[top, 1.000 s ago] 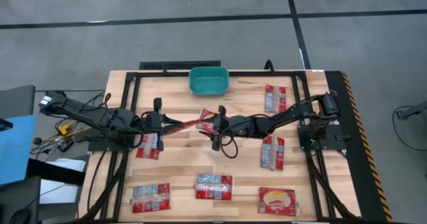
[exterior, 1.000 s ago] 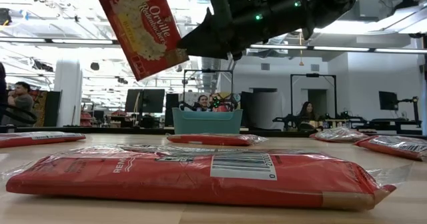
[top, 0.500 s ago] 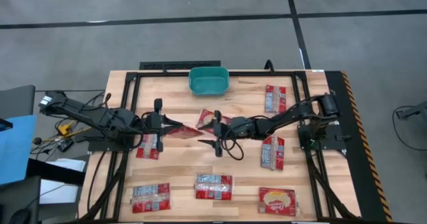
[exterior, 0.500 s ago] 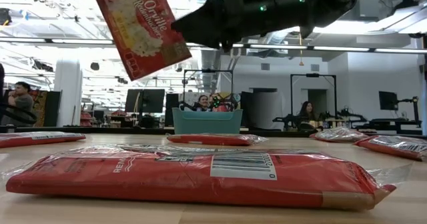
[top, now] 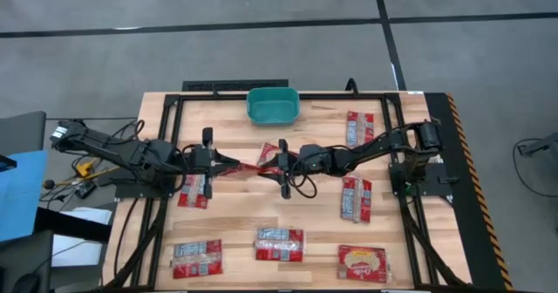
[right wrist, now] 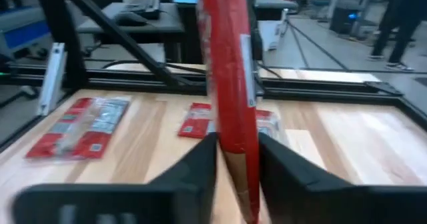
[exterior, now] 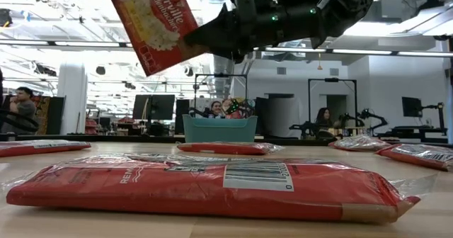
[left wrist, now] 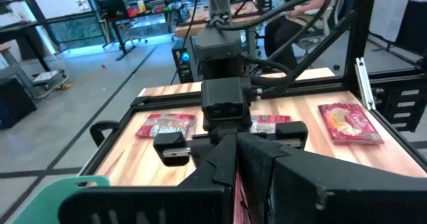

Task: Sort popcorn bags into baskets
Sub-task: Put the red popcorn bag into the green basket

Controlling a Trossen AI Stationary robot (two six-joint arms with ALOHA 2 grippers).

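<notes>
A red popcorn bag [top: 248, 166] hangs in the air between my two grippers over the table's middle. It stands on edge in the high view and is tilted in the low view [exterior: 157, 22]. My left gripper [top: 223, 162] is shut on its left end. My right gripper [top: 277, 163] is closing on its right end. The teal basket [top: 273, 106] stands at the far edge, in the middle. Several more popcorn bags lie flat on the table, among them one [top: 279, 243] at the near middle and one [top: 362, 129] at the far right. My left gripper pinches the bag's left end [left wrist: 237, 184] between its two fingers, coming level from the table's left. The bag stands edge-up between them, lifted clear; the fingers hide the place of contact. My right gripper has the bag's right end [right wrist: 235, 151] between its two fingers [right wrist: 203, 164], which are still closing. It comes about level from the table's right. The bag stands on edge, clear of the table.
A bag [exterior: 223, 148] lies on the table below the grippers, in front of the basket. Another [top: 193, 188] lies under my left arm, and one [top: 356, 197] lies beside my right arm. A black frame [top: 288, 94] runs around the table. People sit in the room beyond.
My right gripper swung a little toward the near edge, then began closing on the bag's right end. The bag has rocked in the air, tipping a little, and stays lifted.
</notes>
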